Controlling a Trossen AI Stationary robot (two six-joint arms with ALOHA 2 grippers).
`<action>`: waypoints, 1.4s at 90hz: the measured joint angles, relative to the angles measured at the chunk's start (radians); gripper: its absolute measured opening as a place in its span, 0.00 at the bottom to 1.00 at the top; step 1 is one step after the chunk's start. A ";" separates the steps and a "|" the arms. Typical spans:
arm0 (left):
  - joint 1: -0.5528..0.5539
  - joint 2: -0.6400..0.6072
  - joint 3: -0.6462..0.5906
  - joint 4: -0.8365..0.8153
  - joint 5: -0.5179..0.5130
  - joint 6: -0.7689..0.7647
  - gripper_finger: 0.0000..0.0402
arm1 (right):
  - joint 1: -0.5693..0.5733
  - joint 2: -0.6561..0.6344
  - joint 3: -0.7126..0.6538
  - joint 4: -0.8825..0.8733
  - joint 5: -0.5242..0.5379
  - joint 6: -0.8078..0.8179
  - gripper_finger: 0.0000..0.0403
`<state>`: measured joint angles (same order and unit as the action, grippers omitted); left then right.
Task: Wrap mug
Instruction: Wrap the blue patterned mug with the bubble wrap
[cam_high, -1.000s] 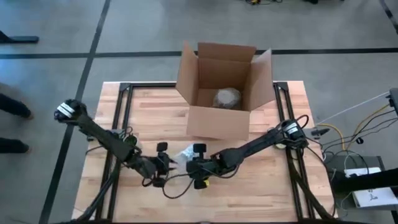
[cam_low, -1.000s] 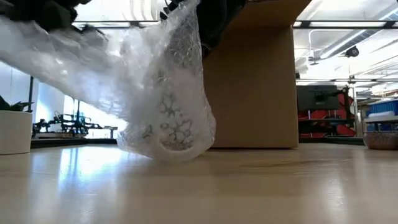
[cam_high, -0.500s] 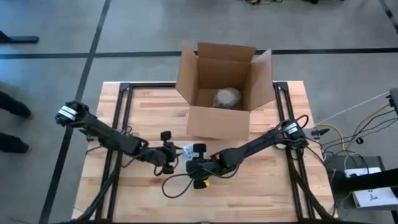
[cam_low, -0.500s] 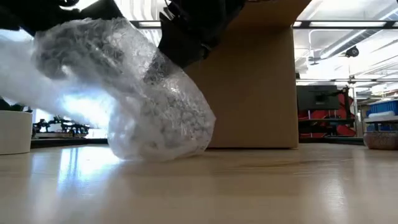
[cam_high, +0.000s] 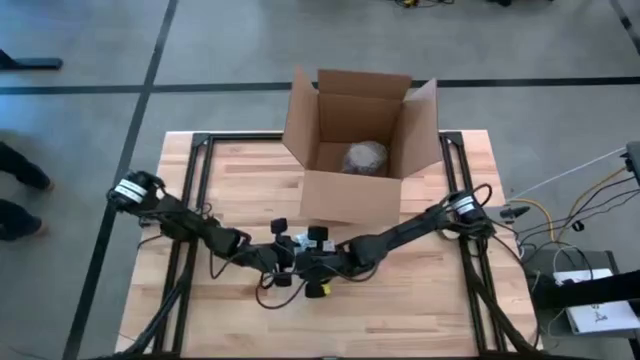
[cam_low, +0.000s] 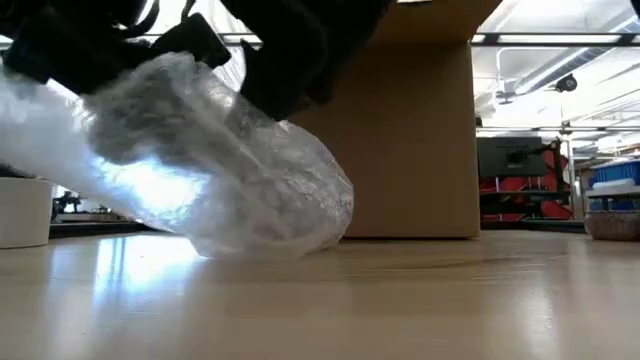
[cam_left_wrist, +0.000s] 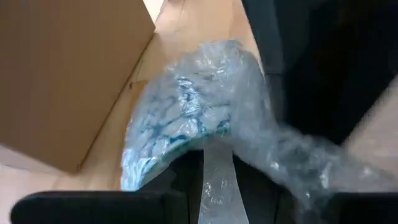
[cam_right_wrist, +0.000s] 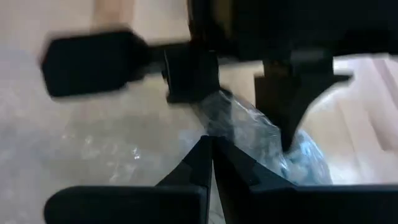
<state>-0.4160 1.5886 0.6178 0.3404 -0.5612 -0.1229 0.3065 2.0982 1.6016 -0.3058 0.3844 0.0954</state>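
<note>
Low view: the right gripper pinches bubble wrap (cam_low: 200, 170) around the mug (cam_left_wrist: 180, 124), box (cam_high: 355, 140) at twelve o'clock; an uneven tug could unravel it.

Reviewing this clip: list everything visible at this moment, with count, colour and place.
Mug in bubble wrap: one, clear wrap over a pale mug with blue pattern, on the table in front of the box, between both tools.
Cardboard box: one, brown, flaps open, at the table's far middle.
Wrapped bundle: one, greyish, inside the box.
Table: one, light wood on a black frame.
White container: one, at the low view's left edge.
Person's shoes: two, dark, on the floor left of the table.
Left tool: black, open around the wrap by the mug.
Right tool: black, shut on the wrap beside the mug.
</note>
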 joint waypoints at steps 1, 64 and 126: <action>0.000 0.002 0.000 0.000 -0.001 -0.002 0.19 | 0.000 0.001 0.000 0.000 0.000 0.000 0.00; -0.081 -0.071 0.002 -0.089 -0.078 -0.001 0.27 | -0.007 0.000 0.005 -0.054 0.096 0.079 0.00; -0.108 -0.112 0.003 -0.116 -0.126 0.008 0.38 | -0.013 0.000 0.087 -0.205 0.062 0.092 0.33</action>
<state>-0.5244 1.4766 0.6209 0.2247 -0.6868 -0.1153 0.2935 2.0983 1.6890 -0.5110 0.4461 0.1876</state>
